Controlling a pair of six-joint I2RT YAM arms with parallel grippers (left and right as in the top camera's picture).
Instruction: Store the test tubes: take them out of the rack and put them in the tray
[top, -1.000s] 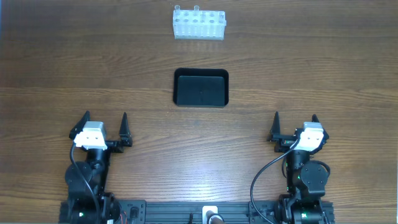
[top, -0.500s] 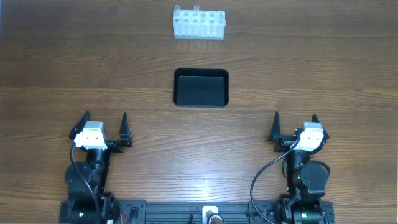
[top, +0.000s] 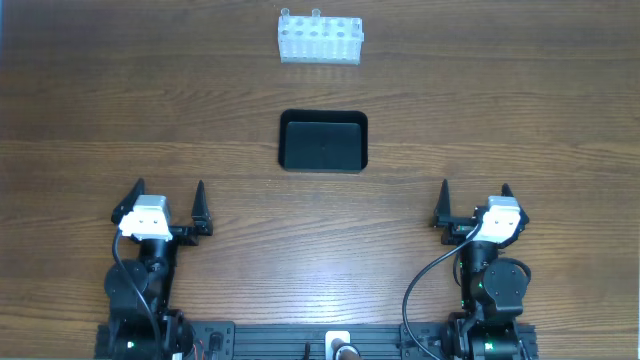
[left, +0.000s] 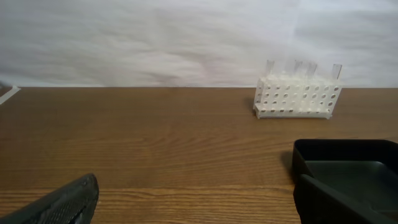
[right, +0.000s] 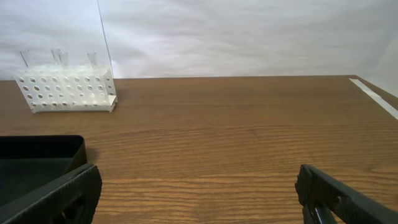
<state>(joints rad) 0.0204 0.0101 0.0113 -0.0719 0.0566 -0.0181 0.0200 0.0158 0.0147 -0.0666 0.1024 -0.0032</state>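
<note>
Counter (top: 520, 100): offering wide bare wood on every side, far edge running just behind rack (top: 320, 40). Left end effector (top: 169, 190) and right end effector (top: 474, 190): hanging near the bases, fingers spread apart. Tray (top: 323, 145): lying mid-counter, between arms and rack. Test tubes (left: 269, 67): standing upright in rack, probably risking snagging or tipping it if pulled aslant.

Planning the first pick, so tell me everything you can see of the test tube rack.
The rack is a white, plastic-looking block with rows of round holes in its sides. It stands upright on the wooden table, beyond the black tray and apart from it. A few clear test tubes stick up from its top. Nothing else touches it.
</note>
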